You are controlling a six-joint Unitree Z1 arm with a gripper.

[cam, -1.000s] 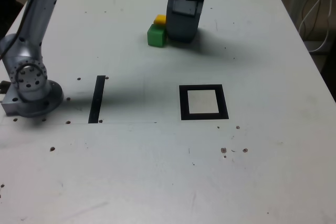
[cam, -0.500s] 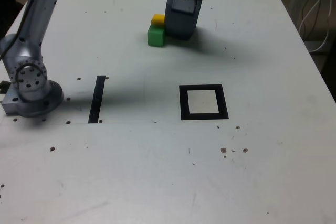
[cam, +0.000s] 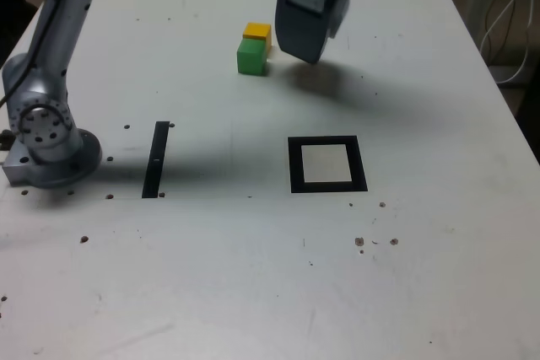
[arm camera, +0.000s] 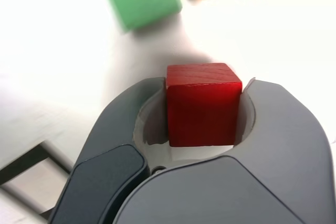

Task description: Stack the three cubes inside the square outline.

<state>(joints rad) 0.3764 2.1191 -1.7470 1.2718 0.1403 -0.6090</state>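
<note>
White tabletop (cam: 422, 292) all around, and the pincer (arm camera: 202, 114) hangs above it, jaws pinching the red cube (arm camera: 202, 111) by two opposite faces, a hold that looks square and carry-ready. Just beside the pincer, the green cube (cam: 251, 57) and yellow cube (cam: 257, 34) sit close together on the table. Well apart from the pincer lies the square outline (cam: 327, 164), empty, presumably the red cube's destination.

A big white bench (cam: 253, 276) has small dark dots on it. A straight black strip (cam: 156, 159) lies at nine o'clock.
</note>
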